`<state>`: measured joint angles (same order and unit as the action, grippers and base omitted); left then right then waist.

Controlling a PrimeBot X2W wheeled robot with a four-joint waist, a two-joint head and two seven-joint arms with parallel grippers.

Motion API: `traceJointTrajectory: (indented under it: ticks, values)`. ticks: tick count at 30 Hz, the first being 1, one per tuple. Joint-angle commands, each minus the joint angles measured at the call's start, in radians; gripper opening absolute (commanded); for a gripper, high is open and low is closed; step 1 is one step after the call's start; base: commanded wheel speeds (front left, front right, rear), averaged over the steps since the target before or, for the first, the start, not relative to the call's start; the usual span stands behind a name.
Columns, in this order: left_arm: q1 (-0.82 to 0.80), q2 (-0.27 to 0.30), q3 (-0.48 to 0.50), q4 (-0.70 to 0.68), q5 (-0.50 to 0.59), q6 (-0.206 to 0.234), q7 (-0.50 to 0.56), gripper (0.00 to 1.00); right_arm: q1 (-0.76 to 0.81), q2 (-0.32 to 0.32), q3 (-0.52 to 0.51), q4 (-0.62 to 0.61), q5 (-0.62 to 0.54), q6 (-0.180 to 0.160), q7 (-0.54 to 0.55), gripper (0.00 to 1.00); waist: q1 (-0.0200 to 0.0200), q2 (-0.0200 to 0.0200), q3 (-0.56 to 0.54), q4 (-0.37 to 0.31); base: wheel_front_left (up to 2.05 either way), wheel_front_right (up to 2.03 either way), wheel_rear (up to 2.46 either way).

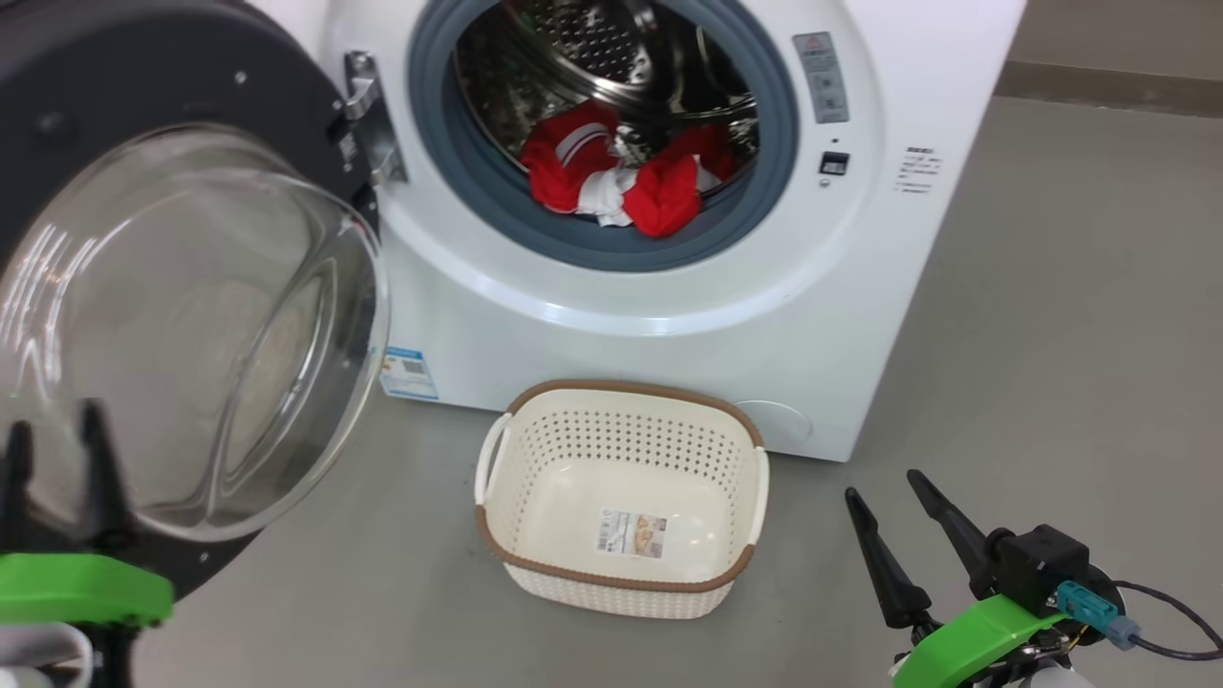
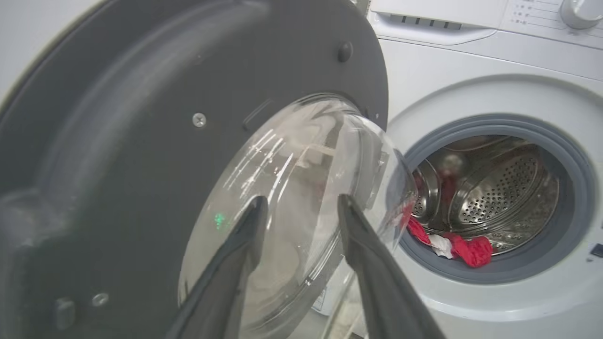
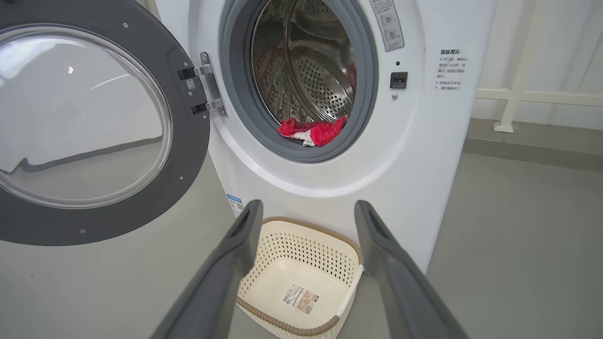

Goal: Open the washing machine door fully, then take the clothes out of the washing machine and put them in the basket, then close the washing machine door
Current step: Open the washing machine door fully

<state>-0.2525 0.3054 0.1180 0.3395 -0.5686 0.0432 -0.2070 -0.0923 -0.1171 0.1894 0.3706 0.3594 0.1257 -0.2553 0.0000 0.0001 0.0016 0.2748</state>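
The washing machine stands with its door swung out to the left, the glass bowl facing me. Red and white clothes lie at the front of the steel drum, against the grey ring. On the floor before the machine stands the cream basket, with just a paper label inside. My left gripper is open at the lower left, right in front of the door's glass, nothing between its fingers. My right gripper is open at the lower right, right of the basket and apart from it.
Grey floor spreads to the right of the machine and around the basket. A white railing runs along the wall beyond the machine's right side. The open door takes up the space at the left.
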Motion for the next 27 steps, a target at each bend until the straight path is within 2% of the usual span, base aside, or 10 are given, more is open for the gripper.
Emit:
traceJointTrajectory:
  ticks: [1, 4, 8, 10, 18, 27]
  values:
    - [-0.004, 0.028, 0.025, -0.061, -0.006, -0.002, 0.012, 1.0, -0.026, 0.0, 0.011, -0.027, 0.003, 0.005, -0.006, 1.0, 0.0, -0.0001, -0.015, -0.025, 0.0, 0.0, 0.0]
    - [0.032, 0.021, 0.014, -0.146, -0.006, -0.004, 0.019, 1.0, -0.026, 0.006, 0.003, -0.035, 0.0, 0.005, -0.006, 1.0, 0.0, -0.0001, -0.02, -0.056, 0.0, 0.0, 0.0]
    - [0.068, -0.006, -0.04, -0.231, -0.009, -0.05, 0.017, 1.0, -0.027, 0.013, -0.006, -0.05, -0.008, 0.005, -0.006, 1.0, 0.0, -0.0001, -0.025, -0.1, 0.0, 0.0, 0.0]
    - [0.084, -0.021, -0.059, -0.256, -0.008, -0.058, 0.012, 1.0, -0.031, 0.015, -0.009, -0.061, -0.012, 0.005, -0.006, 1.0, 0.0, -0.0001, -0.023, -0.126, 0.0, 0.0, 0.0]
    - [0.138, -0.048, -0.095, -0.297, 0.008, -0.062, -0.006, 1.0, -0.047, 0.025, -0.028, -0.095, -0.021, 0.005, -0.006, 1.0, 0.0, -0.0001, -0.025, -0.229, 0.0, 0.0, 0.0]
    - [0.228, -0.046, -0.132, -0.304, 0.076, -0.05, -0.028, 1.0, -0.043, 0.027, -0.054, -0.126, -0.018, 0.005, -0.006, 1.0, 0.0, -0.0001, -0.033, -0.334, 0.0, 0.0, 0.0]
